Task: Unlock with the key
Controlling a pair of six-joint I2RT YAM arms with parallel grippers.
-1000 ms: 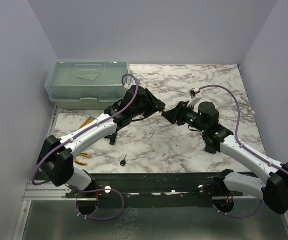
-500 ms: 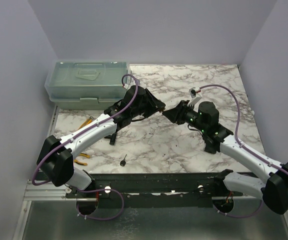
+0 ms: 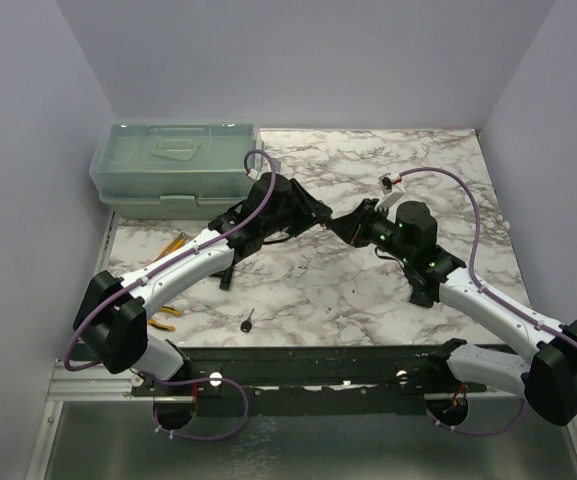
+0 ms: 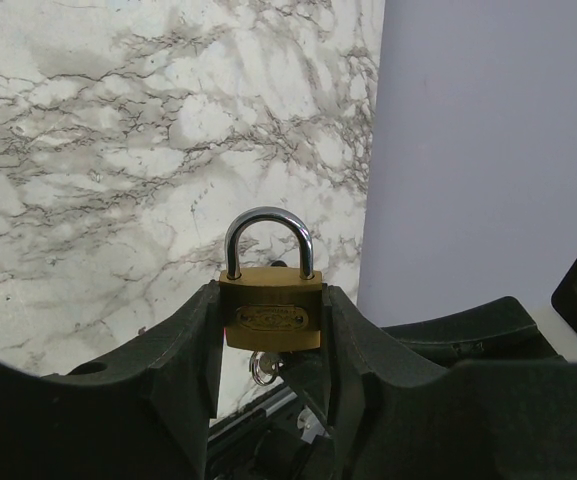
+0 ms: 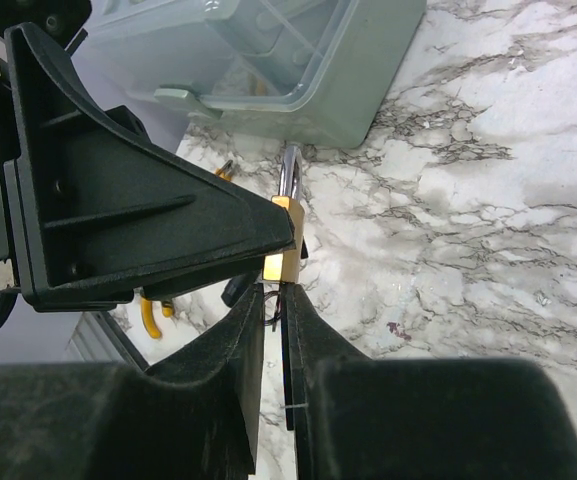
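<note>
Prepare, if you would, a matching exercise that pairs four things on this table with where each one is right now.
Things:
1. brass padlock with steel shackle
2. tiny key with round black head
3. translucent green plastic box
4. yellow-handled pliers

Places:
A. back left corner of the marble table
B. clamped in the left gripper
C. lying loose near the front edge
D. partly hidden under the left arm

Pairs: 1-B, 2-C, 3-A, 4-D.
</note>
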